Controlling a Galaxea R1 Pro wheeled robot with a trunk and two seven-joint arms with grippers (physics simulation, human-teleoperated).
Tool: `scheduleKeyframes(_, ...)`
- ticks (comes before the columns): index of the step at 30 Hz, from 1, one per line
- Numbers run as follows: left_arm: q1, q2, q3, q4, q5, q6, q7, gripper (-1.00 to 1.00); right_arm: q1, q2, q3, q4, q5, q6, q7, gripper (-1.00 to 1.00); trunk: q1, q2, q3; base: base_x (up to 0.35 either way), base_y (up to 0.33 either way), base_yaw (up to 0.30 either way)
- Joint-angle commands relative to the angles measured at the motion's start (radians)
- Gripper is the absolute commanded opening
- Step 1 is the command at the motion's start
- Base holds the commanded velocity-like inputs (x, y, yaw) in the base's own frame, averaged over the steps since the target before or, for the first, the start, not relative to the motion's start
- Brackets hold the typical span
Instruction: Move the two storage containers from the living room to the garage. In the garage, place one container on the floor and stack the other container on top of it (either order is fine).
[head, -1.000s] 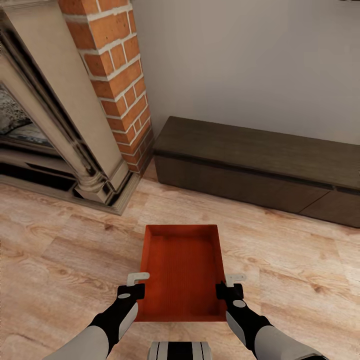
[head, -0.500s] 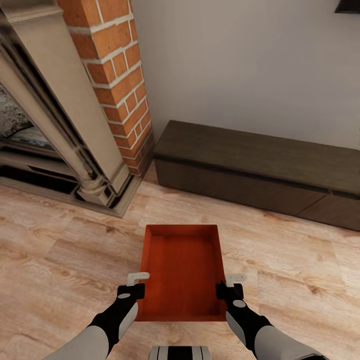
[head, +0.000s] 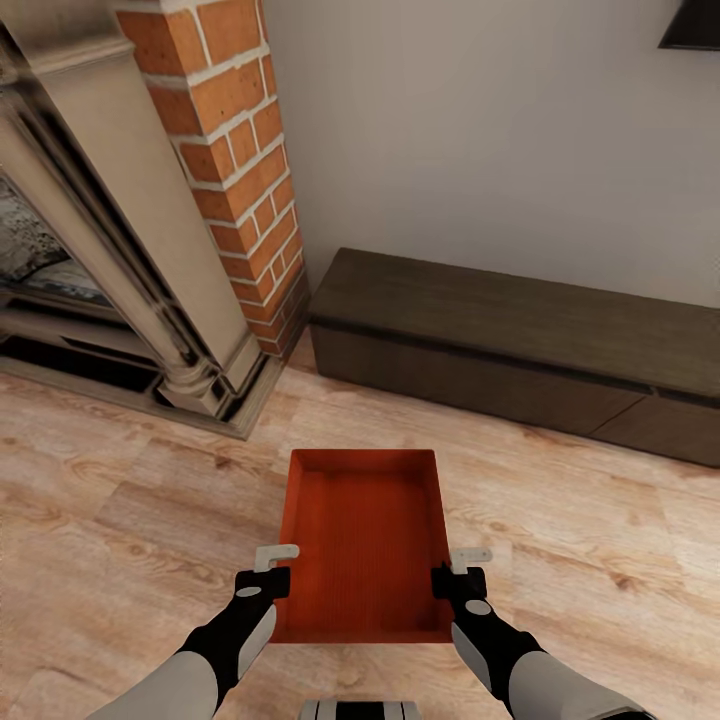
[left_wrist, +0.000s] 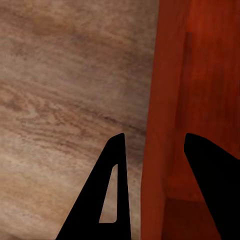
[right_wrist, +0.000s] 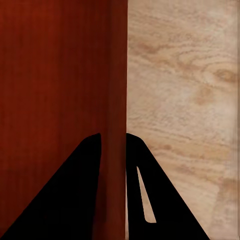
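Observation:
One red-orange storage container (head: 365, 540) hangs in front of me over the living room's light wood planks, its long sides gripped by both hands. My left gripper (head: 272, 566) is shut on the left wall, and the left wrist view shows its fingers (left_wrist: 154, 136) astride that thin wall of the container (left_wrist: 200, 75). On the opposite wall my right gripper (head: 462, 566) is shut tight; in the right wrist view its fingers (right_wrist: 113, 135) pinch the container's edge (right_wrist: 55, 75). The container is empty.
A brick fireplace column (head: 235, 150) with a stone mantel pillar (head: 150, 250) stands ahead on the left. A long, low dark cabinet (head: 520, 340) runs along the white wall ahead and to the right. A black object (head: 695, 25) hangs at the wall's upper right.
The whole view has shifted: fireplace and cabinet sit slightly lower in the picture and the black wall object has come into sight. The container and both grippers keep their hold and place.

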Motion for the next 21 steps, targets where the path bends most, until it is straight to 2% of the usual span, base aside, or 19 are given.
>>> scheduleKeyframes(1, 0.000, 0.001, -0.005, -0.002, 0.005, 0.006, 0.010, -1.00, -0.001, -0.001, -0.003, 0.001, -0.011, -0.006, -0.004, -1.00, -0.004, 0.007, 0.003, 0.000, 0.000, 0.000)
scheduleKeyframes(21, 0.000, 0.001, -0.004, -0.003, 0.005, 0.005, 0.010, -1.00, -0.001, -0.001, -0.003, 0.001, -0.010, -0.006, -0.004, -1.00, -0.081, 0.147, 0.065, 0.000, 0.000, 0.000)
